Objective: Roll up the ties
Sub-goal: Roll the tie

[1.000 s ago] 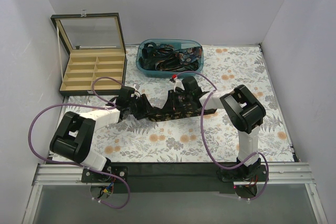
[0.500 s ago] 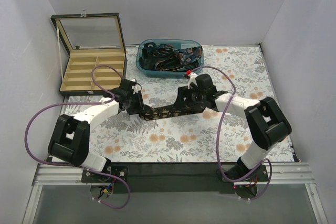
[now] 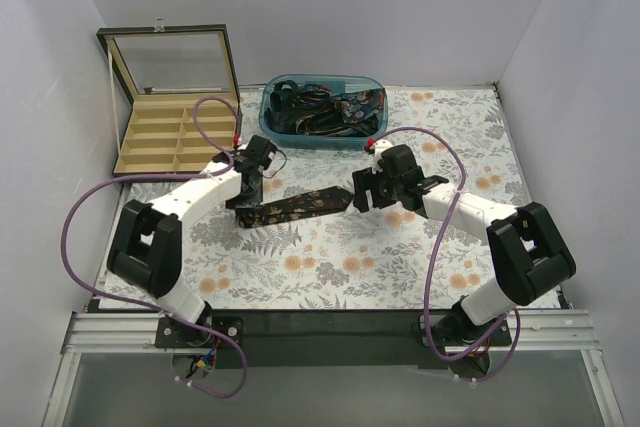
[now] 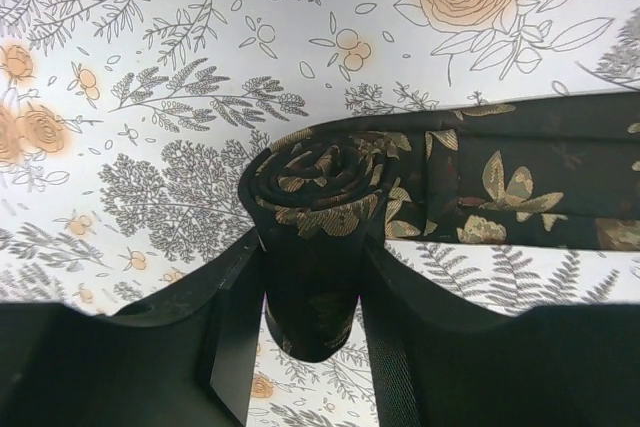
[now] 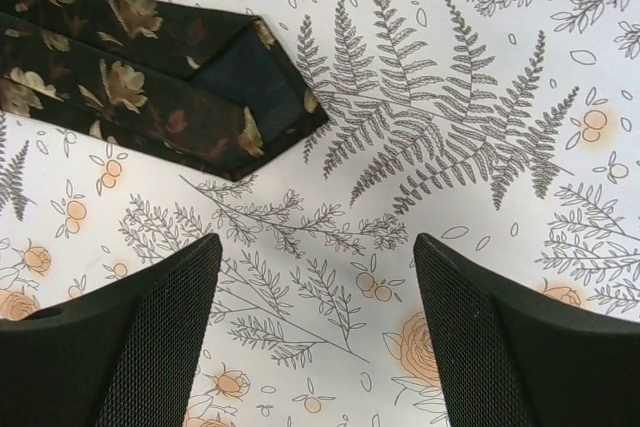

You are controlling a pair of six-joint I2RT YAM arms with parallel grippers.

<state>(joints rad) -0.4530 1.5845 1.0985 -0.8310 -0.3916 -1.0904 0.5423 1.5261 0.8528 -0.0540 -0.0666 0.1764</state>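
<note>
One dark tie (image 3: 305, 206) with gold leaf patterning lies stretched across the floral table. In the left wrist view its left end is wound into a tight roll (image 4: 320, 182), and my left gripper (image 4: 310, 277) is shut on that roll, with the flat length (image 4: 530, 192) running off to the right. My left gripper (image 3: 247, 205) sits at the tie's left end. The tie's pointed end (image 5: 160, 77) lies flat just beyond my right gripper (image 5: 315, 277), which stands open with only tablecloth between its fingers. My right gripper (image 3: 362, 194) hovers at the tie's right tip.
A teal bin (image 3: 300, 139) holding more dark ties stands at the back centre. An open black box (image 3: 175, 176) with tan compartments and a raised glass lid (image 3: 170, 62) sits at the back left. Purple cables loop above both arms.
The right gripper has opened, let go of the tie and drawn off to the right. The left gripper has moved to the left with the rolled end. The bunched tie now lies straight.
</note>
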